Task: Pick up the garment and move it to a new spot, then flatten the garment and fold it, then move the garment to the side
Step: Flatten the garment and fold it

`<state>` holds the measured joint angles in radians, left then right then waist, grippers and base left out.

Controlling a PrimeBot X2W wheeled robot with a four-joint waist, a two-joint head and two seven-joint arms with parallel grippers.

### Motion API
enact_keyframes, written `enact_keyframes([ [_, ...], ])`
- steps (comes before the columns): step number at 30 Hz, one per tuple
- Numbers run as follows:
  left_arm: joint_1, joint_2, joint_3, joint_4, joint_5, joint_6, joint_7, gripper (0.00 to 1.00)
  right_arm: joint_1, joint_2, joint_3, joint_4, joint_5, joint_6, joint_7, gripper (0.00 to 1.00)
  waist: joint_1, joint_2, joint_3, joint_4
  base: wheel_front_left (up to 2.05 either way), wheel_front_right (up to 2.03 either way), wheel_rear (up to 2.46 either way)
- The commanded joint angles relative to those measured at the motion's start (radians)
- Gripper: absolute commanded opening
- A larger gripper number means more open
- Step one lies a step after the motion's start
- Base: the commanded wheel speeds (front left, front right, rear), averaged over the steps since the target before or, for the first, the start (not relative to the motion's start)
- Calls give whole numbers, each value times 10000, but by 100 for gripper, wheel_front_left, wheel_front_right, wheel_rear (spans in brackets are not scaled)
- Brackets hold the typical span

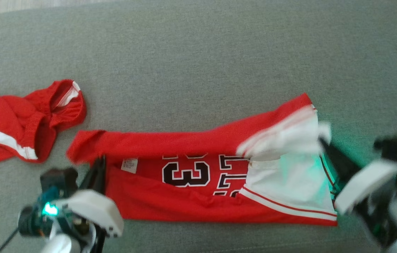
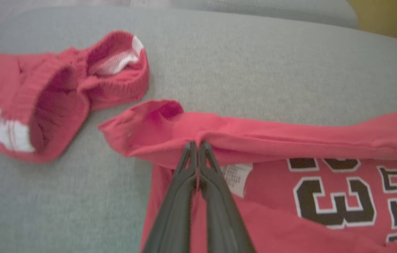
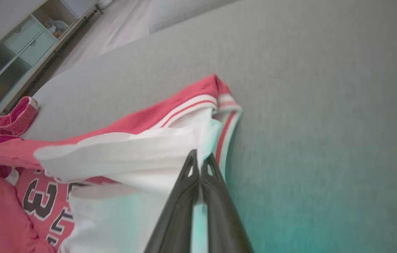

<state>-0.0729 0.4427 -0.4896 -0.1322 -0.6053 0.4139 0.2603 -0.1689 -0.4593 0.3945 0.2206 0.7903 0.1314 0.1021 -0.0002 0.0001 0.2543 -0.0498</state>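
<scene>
REMOTE FOLDING SESSION: My two end effectors grip opposite ends of the garment (image 1: 191, 200), a red basketball jersey with black-and-white numerals. It lies stretched across the near middle of the grey fabric surface (image 1: 198, 52). The left end effector (image 1: 97, 167) has its dark fingers pressed together on a fold of red cloth at the jersey's left end, just beside a small white label (image 1: 129, 165). The right end effector (image 1: 323, 142) is clamped on the white panel at the jersey's right end, where the edge is raised and blurred. A second red garment (image 1: 19, 126) with a white stripe lies crumpled to the left, near the jersey but apart from it.
</scene>
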Motion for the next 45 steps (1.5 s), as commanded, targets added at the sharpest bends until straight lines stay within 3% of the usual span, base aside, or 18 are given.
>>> enact_keyframes([
  [1,-200,226,490,-277,-77,69,-146,0,264,47,-119,-409,-138,-7,45,0,2,-1,-21,34,0,0,0],
  [4,129,2,478,90,-414,-105,-340,0,1287,697,-492,-692,-441,-7,363,3,2,-1,-70,85,0,0,0],
  [5,189,-96,503,244,-532,-176,-450,0,1561,877,-612,-786,-560,-7,463,31,2,-1,-79,87,0,0,0],
  [6,250,-146,505,459,-596,-235,-534,15,1818,1054,-742,-856,-676,-7,578,81,2,-1,-116,76,0,0,0],
  [7,325,-206,499,635,-679,-295,-593,93,2042,1219,-833,-947,-782,-7,707,100,2,-1,-157,44,0,0,0],
  [8,386,-302,528,747,-776,-331,-689,100,2230,1345,-930,-1071,-912,-7,790,100,2,-1,-192,23,0,0,0],
  [19,1182,-651,801,755,-236,79,-2645,100,3314,1974,-2059,-3328,-2156,-7,1004,100,2,-1,-737,-253,0,0,0],
  [25,973,-538,822,96,772,552,-3679,100,3095,2267,-3105,-4841,-3252,-7,836,100,2,-1,-934,-308,0,0,0],
  [32,89,-168,579,-162,1730,593,-3905,100,2457,2628,-3832,-5639,-4463,-7,729,100,2,-1,-1081,-335,0,0,0],
  [45,-472,100,379,34,2199,596,-3756,100,2375,2922,-3931,-5804,-4755,-7,930,100,2,-1,-1025,-331,0,0,0],
])
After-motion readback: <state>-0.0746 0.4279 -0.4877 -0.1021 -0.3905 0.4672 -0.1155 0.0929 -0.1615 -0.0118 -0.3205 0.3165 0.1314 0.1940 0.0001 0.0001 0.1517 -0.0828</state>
